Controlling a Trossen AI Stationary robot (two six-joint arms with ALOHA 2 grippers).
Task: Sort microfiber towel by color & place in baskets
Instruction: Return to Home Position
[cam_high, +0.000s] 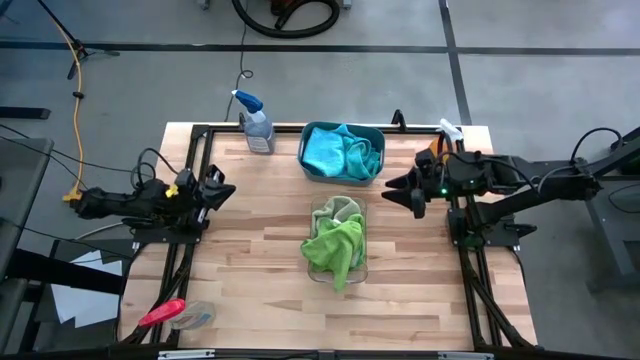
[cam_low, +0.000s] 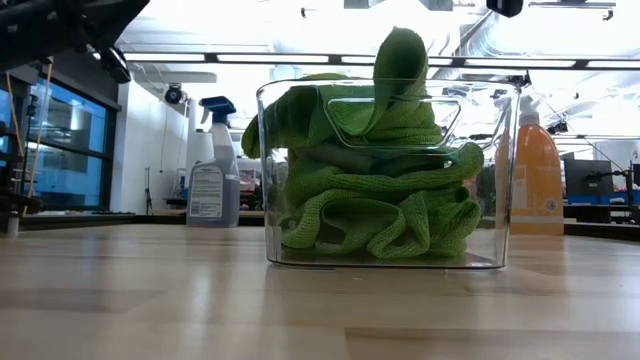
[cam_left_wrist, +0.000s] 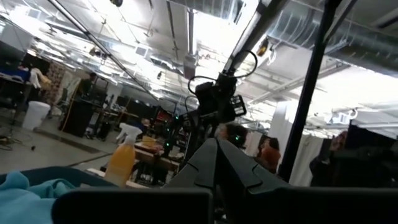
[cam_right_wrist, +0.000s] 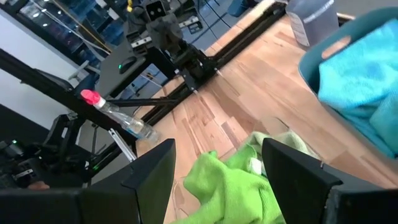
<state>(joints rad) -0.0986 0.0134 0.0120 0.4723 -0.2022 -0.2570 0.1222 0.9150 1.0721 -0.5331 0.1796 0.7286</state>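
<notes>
Your wooden table (cam_high: 250, 285) fills the scene, and the clear bin (cam_low: 495, 235) standing at its middle is the mark for everything else. The left arm (cam_high: 130, 203) lies off the bin's left side at the table's edge. The right arm (cam_high: 530, 182) lies off its right side, well apart from it. The teal-blue tub (cam_high: 308, 152) sits just beyond the bin toward the far edge, apart from it, and holds the turquoise towels (cam_high: 345, 152) in a loose heap. The lime green towels (cam_high: 335, 245) are piled inside the clear bin. One fold rises above its rim and another drapes over the near end. A blue-trigger spray bottle (cam_high: 257, 125) stands beyond the bin to the left, beside the tub. An orange spray bottle (cam_low: 537, 175) stands beyond it to the right. Your left gripper (cam_high: 222, 186) points toward the bin from the left with its fingers pressed together on nothing. Your right gripper (cam_high: 405, 190) faces the bin from the right with its jaws spread wide and empty. A clear bottle with a red top (cam_high: 165, 312) lies well apart from the bin at the near left corner.
</notes>
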